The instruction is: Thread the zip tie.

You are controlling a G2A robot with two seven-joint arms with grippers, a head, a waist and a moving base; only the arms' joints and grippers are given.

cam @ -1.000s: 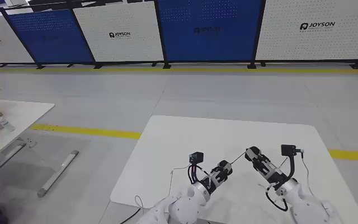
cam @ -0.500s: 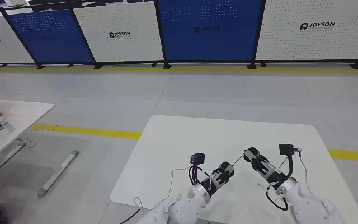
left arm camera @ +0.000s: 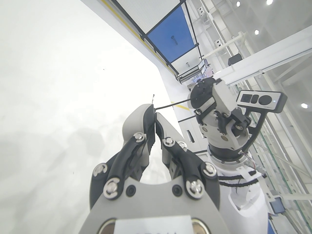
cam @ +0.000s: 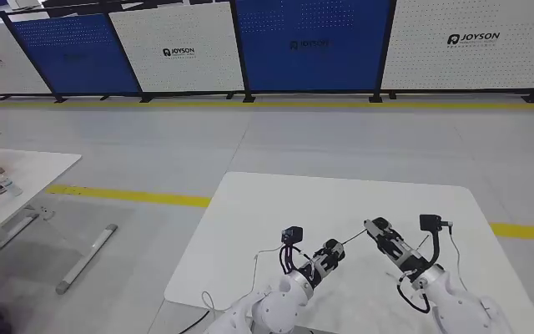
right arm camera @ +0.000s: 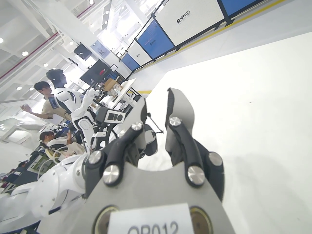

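Between the two grippers, above the white table (cam: pixel 275 209), the thin black zip tie (left arm camera: pixel 170 105) runs from the left gripper (left arm camera: pixel 154 113), whose fingers are pressed together on one end, across to the tips of the right gripper (right arm camera: pixel 158 96). The right gripper's fingers stand spread with a clear gap. The tie's far end lies just beside one fingertip, and contact cannot be judged.

A white table (cam: pixel 275 217) stands on a pale grey floor (cam: pixel 167 150) crossed by a yellow line (cam: pixel 125 195). Behind runs a row of blue and white panels (cam: pixel 313 46) (black-framed). Round ceiling lights (left arm camera: pixel 269 1) shine overhead.
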